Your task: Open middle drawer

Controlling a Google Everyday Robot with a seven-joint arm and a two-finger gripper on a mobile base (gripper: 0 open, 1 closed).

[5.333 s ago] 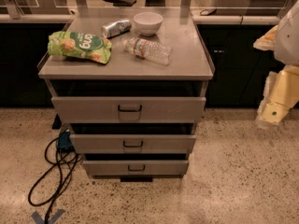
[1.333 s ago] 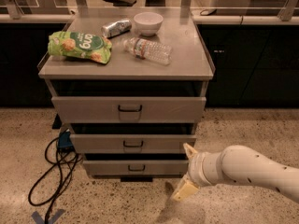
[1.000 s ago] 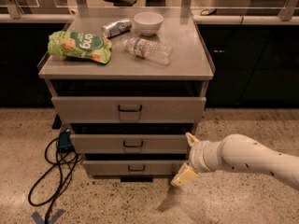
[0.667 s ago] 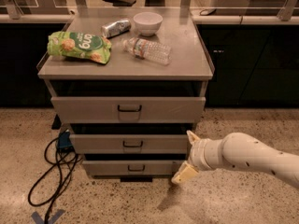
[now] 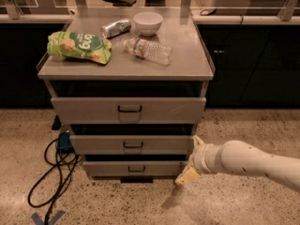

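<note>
Camera view: gripper (image 5: pixel 192 158) spread wide, holding nothing; just beside the right end of the middle drawer (image 5: pixel 98 145); below the table's front-right corner.

The gripper (image 5: pixel 192 157) hangs at the right end of the middle drawer (image 5: pixel 103 144), fingers spread, close to the front panel's corner. The speckled floor (image 5: pixel 140 205) on the near side leaves open room to reach the black loop handle (image 5: pixel 133 145) straight on. The top drawer (image 5: pixel 164 110) juts out just above and the bottom drawer (image 5: pixel 108 168) sits just below, narrowing the gap. At the left, a black cable (image 5: pixel 51 172) loops over the floor.
</note>
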